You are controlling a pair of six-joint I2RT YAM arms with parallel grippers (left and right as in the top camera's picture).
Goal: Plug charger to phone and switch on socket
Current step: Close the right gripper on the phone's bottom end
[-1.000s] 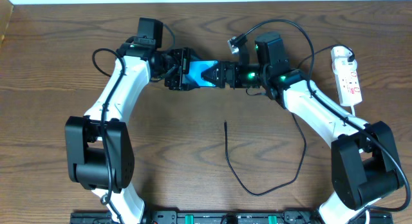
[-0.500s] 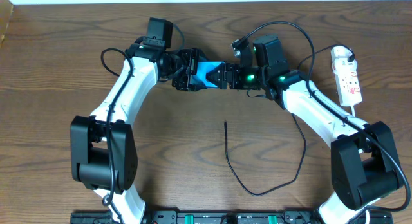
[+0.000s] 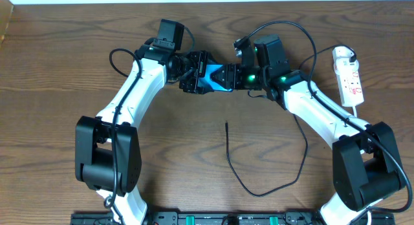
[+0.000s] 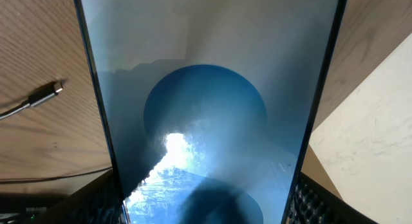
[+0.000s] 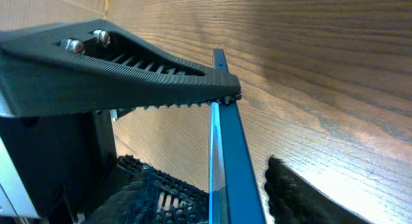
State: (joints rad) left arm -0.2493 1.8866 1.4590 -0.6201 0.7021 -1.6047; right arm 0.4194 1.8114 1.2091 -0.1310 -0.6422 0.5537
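The phone, its screen bright blue, is held tilted, broad face up, above the table's back middle. My left gripper is shut on its two long edges; in the left wrist view the phone fills the frame between the fingers. My right gripper straddles the other end. The right wrist view shows the phone edge-on between the fingertips, with a strip of wood showing beside one. The charger lies loose on the table, plug tip free. The socket lies at the right.
A white plug sits at the socket's far end. The charger's cable loops toward the front middle, then runs up under the right arm. A thick black robot cable arcs over the right arm. The charger's tip also shows in the left wrist view.
The left arm has carried the phone to the right, toward the right gripper. The right gripper's jaws have narrowed around the phone's end.
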